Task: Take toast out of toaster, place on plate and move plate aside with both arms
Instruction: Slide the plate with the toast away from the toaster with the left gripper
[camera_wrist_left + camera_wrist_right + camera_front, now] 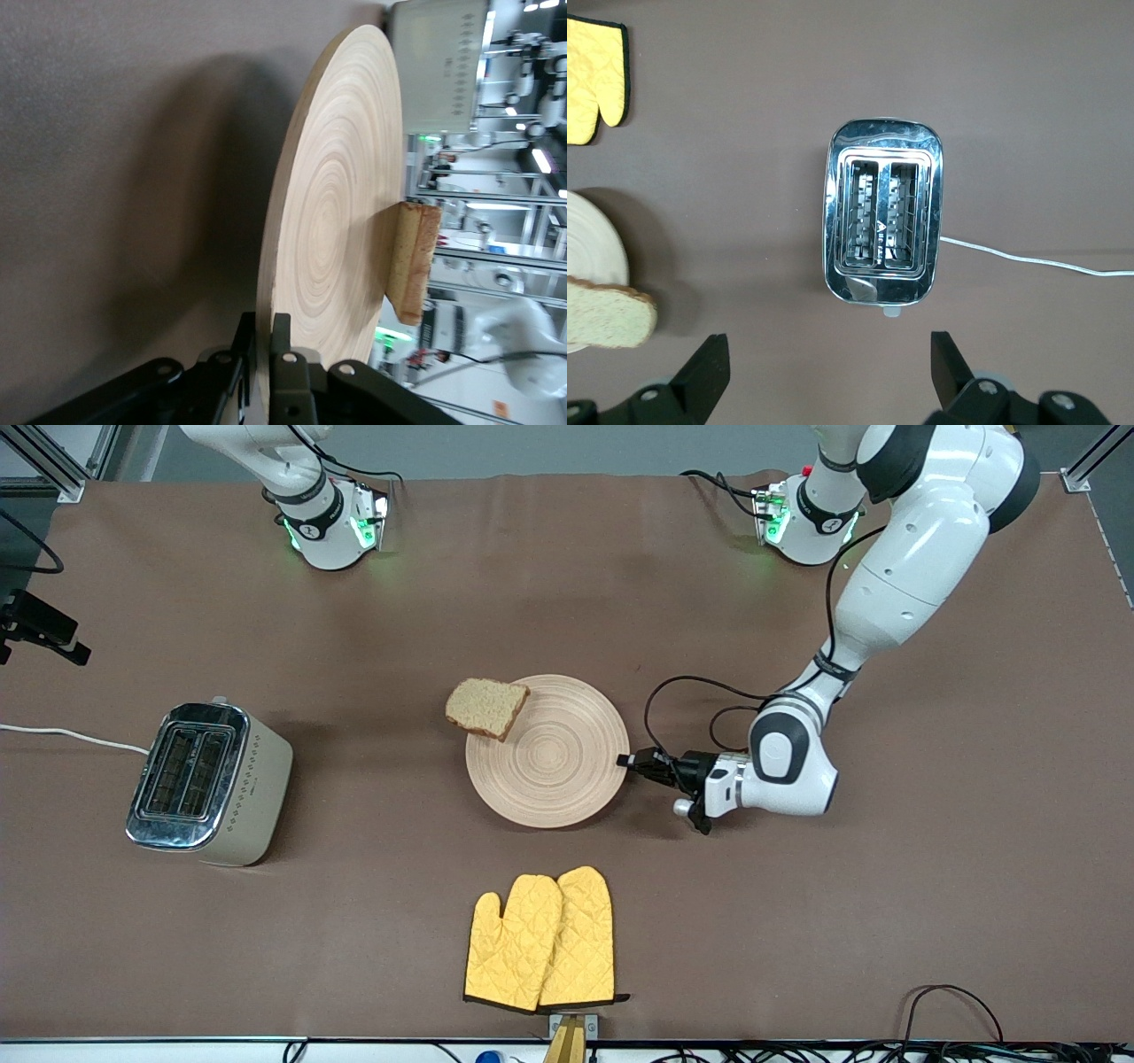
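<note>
**Left gripper clamped on plate rim, toast half on plate**

Left gripper (pixel 631 763) is clenched on the rim of the plate (pixel 567 779) at the side toward the left arm's end of the table. Toast (pixel 486 707) lies on the plate's edge nearest the toaster (pixel 208 782), overhanging it. Right gripper (pixel 830 370) hangs released over the table by the toaster, holding nothing. Oven mitts (pixel 541 940) sit nearer the front camera than the plate.

we are seeing a pale beige plate (pixel 567 775) ringed with concentric grain, light brown speckled toast (pixel 485 707) with a darker crust, quilted yellow oven mitts (pixel 542 941) edged in black, a chrome-topped cream toaster (pixel 209 782) trailing a white cord (pixel 71 735), all on a brown table (pixel 886 921).
</note>
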Controlling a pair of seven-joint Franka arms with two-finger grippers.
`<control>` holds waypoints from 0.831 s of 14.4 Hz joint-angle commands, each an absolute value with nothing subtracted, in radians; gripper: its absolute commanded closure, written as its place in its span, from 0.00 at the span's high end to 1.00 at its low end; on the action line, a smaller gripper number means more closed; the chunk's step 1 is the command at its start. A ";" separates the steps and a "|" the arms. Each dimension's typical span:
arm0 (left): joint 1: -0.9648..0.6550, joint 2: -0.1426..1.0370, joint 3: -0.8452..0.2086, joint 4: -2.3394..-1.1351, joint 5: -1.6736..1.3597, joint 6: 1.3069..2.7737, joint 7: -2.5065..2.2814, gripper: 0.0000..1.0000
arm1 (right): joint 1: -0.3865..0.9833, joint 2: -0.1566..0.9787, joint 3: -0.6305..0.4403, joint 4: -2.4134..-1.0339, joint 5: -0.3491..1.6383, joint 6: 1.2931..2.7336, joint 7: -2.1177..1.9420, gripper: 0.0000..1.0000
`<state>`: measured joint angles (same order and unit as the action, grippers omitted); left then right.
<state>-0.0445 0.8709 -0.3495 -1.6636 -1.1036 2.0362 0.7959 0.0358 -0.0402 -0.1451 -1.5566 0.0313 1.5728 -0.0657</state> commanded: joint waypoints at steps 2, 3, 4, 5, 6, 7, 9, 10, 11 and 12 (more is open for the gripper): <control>0.028 0.842 -0.364 -1.655 -1.117 1.898 0.807 0.00 | 0.012 -0.041 -0.121 -1.552 0.014 1.563 -0.052 1.00; 0.035 0.841 -0.364 -1.655 -1.115 1.888 0.811 0.00 | 0.015 -0.041 -0.121 -1.552 0.014 1.563 -0.052 1.00; 0.043 0.841 -0.364 -1.655 -1.112 1.885 0.811 0.00 | 0.015 -0.041 -0.121 -1.552 0.014 1.565 -0.052 1.00; 0.048 0.839 -0.364 -1.655 -1.112 1.884 0.810 0.00 | 0.017 -0.041 -0.121 -1.552 0.014 1.565 -0.052 1.00; 0.051 0.839 -0.365 -1.655 -1.112 1.876 0.811 0.00 | 0.017 -0.041 -0.121 -1.552 0.014 1.565 -0.052 1.00; 0.054 0.838 -0.367 -1.655 -1.114 1.865 0.810 0.00 | 0.017 -0.041 -0.121 -1.552 0.014 1.565 -0.052 1.00; 0.077 0.815 -0.377 -1.657 -1.117 1.844 0.789 0.00 | 0.017 -0.041 -0.121 -1.552 0.014 1.565 -0.052 1.00; 0.092 0.807 -0.379 -1.660 -1.117 1.839 0.775 0.00 | 0.018 -0.041 -0.121 -1.552 0.014 1.566 -0.052 1.00; 0.113 0.808 -0.380 -1.661 -1.117 1.824 0.766 0.00 | 0.018 -0.041 -0.121 -1.552 0.014 1.568 -0.052 1.00; 0.126 0.810 -0.380 -1.661 -1.117 1.812 0.767 0.00 | 0.020 -0.041 -0.121 -1.551 0.014 1.571 -0.052 1.00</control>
<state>0.0743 0.8397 -0.3616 -1.6451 -1.1027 1.8693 0.7785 0.0348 -0.0402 -0.1403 -1.5566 0.0310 1.5723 -0.0657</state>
